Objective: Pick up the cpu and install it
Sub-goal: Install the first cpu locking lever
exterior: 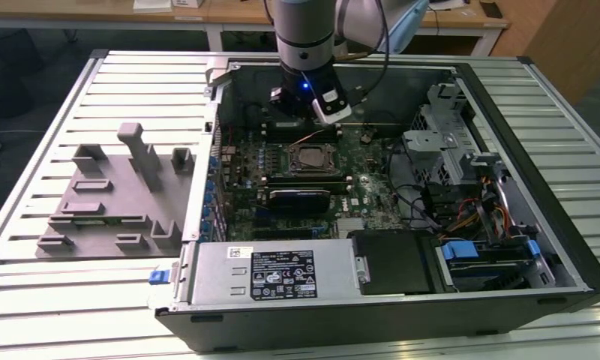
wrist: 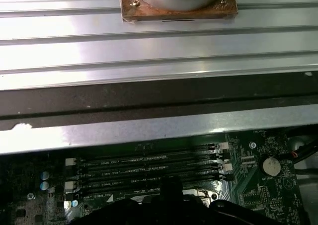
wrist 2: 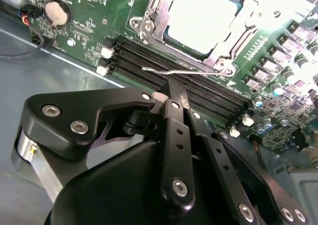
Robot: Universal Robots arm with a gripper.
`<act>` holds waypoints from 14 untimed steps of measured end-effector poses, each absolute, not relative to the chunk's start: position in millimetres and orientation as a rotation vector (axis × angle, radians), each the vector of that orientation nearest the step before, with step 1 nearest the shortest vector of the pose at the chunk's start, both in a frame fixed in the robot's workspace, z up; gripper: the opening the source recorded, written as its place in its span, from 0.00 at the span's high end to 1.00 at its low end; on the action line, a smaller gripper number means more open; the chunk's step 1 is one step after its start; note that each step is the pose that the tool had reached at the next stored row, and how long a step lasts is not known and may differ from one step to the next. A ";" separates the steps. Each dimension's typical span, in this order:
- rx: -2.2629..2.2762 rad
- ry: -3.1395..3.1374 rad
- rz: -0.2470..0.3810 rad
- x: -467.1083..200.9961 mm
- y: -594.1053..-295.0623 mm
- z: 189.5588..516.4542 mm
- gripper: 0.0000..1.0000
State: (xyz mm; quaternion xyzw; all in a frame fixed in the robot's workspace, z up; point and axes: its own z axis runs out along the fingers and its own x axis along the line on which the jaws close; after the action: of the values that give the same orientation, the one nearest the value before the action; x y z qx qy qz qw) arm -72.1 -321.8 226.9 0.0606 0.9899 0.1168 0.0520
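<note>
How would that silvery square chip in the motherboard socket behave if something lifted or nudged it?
The cpu looks thin, flat and metal-topped, so it is probably stiff and light. Its smooth, shiny top may be slippery. Lying flat within the socket frame, it likely won't roll or tip.

This is a robotics lab or test workshop. 1 industrial robot arm (exterior: 305, 37) reaches over a slotted aluminium worktable (exterior: 40, 142). On the table a desktop computer case (exterior: 380, 330) lies on its side, opened, with its green motherboard (exterior: 375, 184) laid bare. Just beside the case sits a grey plastic fixture tray (exterior: 95, 206). Behind the table stand pale wooden desks (exterior: 230, 9), office-style.
</note>
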 end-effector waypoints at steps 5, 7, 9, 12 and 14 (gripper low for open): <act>0.186 3.009 0.340 -72.1 -322.9 226.6 0.89; 0.186 3.007 0.345 -72.1 -324.6 225.2 0.89; 0.187 3.004 0.351 -72.0 -326.1 223.7 0.89; 0.185 2.994 0.358 -72.1 -327.2 222.4 0.89; 0.184 2.986 0.364 -72.0 -327.8 221.6 0.89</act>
State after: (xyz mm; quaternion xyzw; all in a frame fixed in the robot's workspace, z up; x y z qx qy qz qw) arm -72.0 -327.8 221.6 0.0609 0.9888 0.1204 0.0640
